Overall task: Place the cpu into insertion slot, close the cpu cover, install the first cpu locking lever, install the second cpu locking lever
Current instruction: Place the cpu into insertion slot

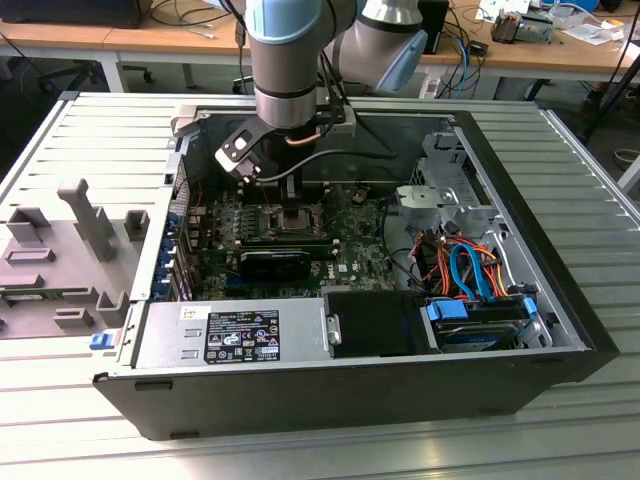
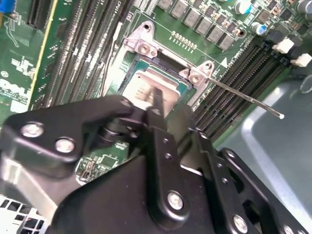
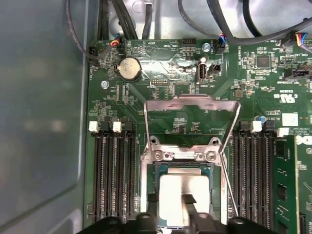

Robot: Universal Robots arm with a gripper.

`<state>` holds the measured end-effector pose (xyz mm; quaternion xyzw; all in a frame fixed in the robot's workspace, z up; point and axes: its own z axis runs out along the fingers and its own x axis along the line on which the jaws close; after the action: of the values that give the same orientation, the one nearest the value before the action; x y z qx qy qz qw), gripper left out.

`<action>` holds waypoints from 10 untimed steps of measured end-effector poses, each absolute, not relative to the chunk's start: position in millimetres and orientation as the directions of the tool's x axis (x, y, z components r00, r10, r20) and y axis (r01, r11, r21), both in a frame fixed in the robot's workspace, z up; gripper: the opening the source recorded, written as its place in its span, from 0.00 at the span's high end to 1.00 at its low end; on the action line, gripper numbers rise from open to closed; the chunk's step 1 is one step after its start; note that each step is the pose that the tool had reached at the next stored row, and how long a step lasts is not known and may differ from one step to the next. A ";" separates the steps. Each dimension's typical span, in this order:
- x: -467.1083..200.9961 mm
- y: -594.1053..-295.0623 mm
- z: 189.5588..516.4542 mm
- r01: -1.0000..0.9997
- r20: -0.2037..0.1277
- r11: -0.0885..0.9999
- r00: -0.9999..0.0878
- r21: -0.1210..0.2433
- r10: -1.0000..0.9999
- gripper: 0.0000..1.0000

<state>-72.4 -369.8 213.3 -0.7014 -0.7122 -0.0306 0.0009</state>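
Label [image 1: 243, 338] on power supply [image 1: 165, 335], white lettering [image 3: 287, 96] on motherboard [image 3: 161, 63], "DELL" readable

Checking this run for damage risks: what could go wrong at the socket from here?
1. The gripper sits close over the cpu in the insertion slot; if the chip isn't flat, pressure might damage the slot.
2. The cpu cover stands open and a locking lever juts out free; the gripper could snag either.

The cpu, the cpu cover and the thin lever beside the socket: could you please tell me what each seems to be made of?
The cpu: its top looks like matte silvery metal, with a soft, even sheen. The cpu cover: apparently thin bare sheet metal, bright and glinting along its edges. The lever: likely steel wire, a slim shiny rod.
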 end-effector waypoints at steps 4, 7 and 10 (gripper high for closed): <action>-72.1 -374.3 213.1 0.999 0.045 0.014 -0.016 0.041 0.999 0.83; -70.9 -376.3 212.2 0.999 0.045 0.014 -0.016 0.036 0.999 0.89; -66.9 -377.5 210.4 1.000 0.046 0.014 -0.015 0.022 0.999 0.89</action>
<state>-66.9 -377.5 210.4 -0.7016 -0.7121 -0.0239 0.0085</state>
